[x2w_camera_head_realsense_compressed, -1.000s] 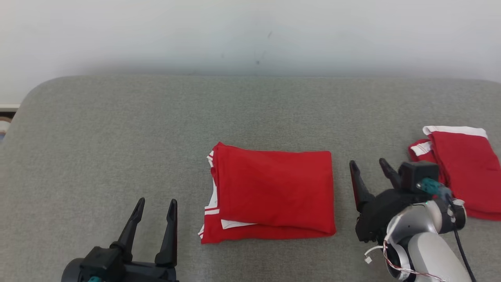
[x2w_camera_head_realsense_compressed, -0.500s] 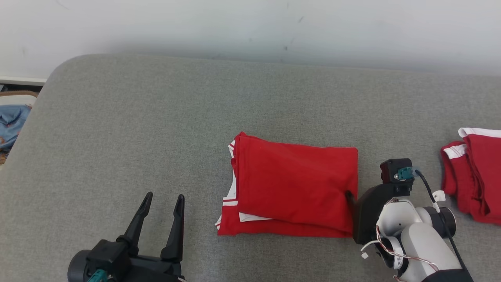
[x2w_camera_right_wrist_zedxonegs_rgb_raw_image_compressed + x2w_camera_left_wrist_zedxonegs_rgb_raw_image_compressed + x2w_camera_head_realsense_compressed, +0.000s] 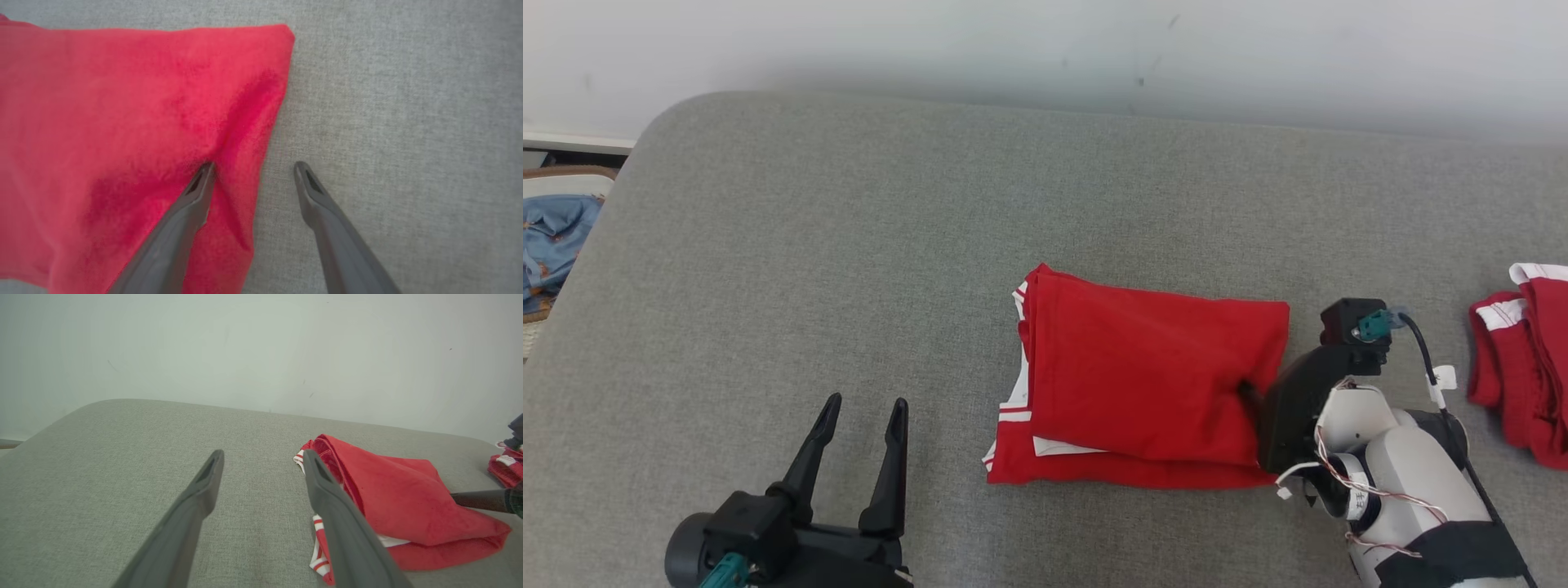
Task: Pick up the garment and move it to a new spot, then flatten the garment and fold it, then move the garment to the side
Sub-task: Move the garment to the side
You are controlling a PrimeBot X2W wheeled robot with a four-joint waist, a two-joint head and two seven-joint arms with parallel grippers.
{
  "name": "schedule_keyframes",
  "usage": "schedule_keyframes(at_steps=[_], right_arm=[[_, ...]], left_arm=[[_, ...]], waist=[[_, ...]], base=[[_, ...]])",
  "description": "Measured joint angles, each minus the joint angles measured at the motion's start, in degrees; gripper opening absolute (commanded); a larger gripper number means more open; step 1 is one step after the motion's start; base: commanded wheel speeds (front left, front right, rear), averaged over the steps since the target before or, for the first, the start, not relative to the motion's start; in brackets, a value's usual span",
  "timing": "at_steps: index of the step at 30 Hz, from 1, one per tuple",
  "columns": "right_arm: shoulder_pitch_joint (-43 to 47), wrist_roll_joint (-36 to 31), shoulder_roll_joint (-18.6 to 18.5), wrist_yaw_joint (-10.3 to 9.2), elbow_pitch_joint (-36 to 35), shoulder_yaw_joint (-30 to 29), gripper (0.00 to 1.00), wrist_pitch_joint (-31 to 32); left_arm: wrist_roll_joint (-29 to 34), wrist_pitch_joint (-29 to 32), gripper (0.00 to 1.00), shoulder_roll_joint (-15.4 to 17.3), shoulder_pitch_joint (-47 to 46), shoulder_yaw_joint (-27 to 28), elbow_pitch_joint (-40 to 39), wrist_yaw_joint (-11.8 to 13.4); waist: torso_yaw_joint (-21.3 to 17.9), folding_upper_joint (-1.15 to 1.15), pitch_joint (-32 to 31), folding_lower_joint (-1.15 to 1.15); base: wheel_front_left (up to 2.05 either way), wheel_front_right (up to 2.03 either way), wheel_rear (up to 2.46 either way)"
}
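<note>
While the folded red garment (image 3: pixel 1152 376) lies a little right of the middle of the grey fabric-covered bench (image 3: pixel 768 245), the right hand (image 3: pixel 253 167) meets it at its right edge. That hand's two dark fingers are spread wide and pinch nothing. One fingertip (image 3: pixel 202 175) presses a dent into the red cloth just inside the edge, and the other rests over bare bench just beside it, so the pair straddles the garment's border. The left hand (image 3: pixel 866 403) sits low at the near left, apart from the garment. Its fingers are likewise spread and empty, pointing toward the far wall (image 3: pixel 1013 41). The garment's white-striped trim faces that side. A second red piece (image 3: pixel 1523 367) with white trim lies at the far right of the bench, clear of the folded garment. The pale right forearm (image 3: pixel 1413 474) and its cable fill much of the gap between the two. A crumpled blue cloth (image 3: pixel 556 245) lies off the bench past its rounded left corner. Broad bare grey surface stretches left of the garment and behind it up to the far edge, where the pale wall rises.
</note>
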Motion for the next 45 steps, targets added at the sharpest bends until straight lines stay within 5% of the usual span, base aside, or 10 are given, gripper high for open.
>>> schedule_keyframes(at_steps=[3, 5, 6, 18, 23, 45], right_arm=[[-1.9, 3.8, -0.3, -0.43, 1.4, 2.8, 0.96, 0.2], [-2.3, 5.4, -0.3, -0.43, 1.7, 4.3, 0.25, 0.2], [-2.4, 5.6, -0.3, -0.43, 1.8, 4.8, 0.0, 0.2], [-2.6, 3.0, -0.1, -0.42, -0.5, 6.4, 0.0, 2.1], [-2.4, 2.2, -0.4, -0.4, -8.2, 8.0, 0.0, 3.9], [-7.0, -2.9, -13.2, -0.41, -24.5, -2.6, 0.0, 16.0]], left_arm=[[0.0, -0.1, 1.0, -0.2, -0.8, -0.1, 0.5, 0.0], [0.0, -0.1, 1.0, -0.2, -0.9, -0.2, 0.8, 0.0], [0.0, -0.1, 1.0, -0.3, -0.9, -0.2, 0.9, 0.0], [0.0, -0.5, 1.0, 0.1, -0.8, 1.0, 1.5, 0.2], [-0.1, -0.6, 1.0, 0.4, -0.4, 1.8, 1.5, 0.5], [-0.4, -1.0, 1.0, 0.4, 0.2, 1.6, 0.5, 0.7]], waist=[[0.5, 0.0, 0.3, 0.0], [0.7, 0.0, 0.3, 0.0], [0.8, 0.0, 0.3, 0.0], [0.3, 0.0, -0.3, 0.0], [-1.4, 0.0, -0.9, 0.0], [-10.8, 0.0, -2.1, 0.0]], base=[[0.0, 0.0, 0.0], [0.0, 0.0, 0.0], [0.0, 0.0, 0.0], [0.0, 0.0, 0.0], [0.0, 0.0, 0.0], [0.0, 0.0, 0.0]])
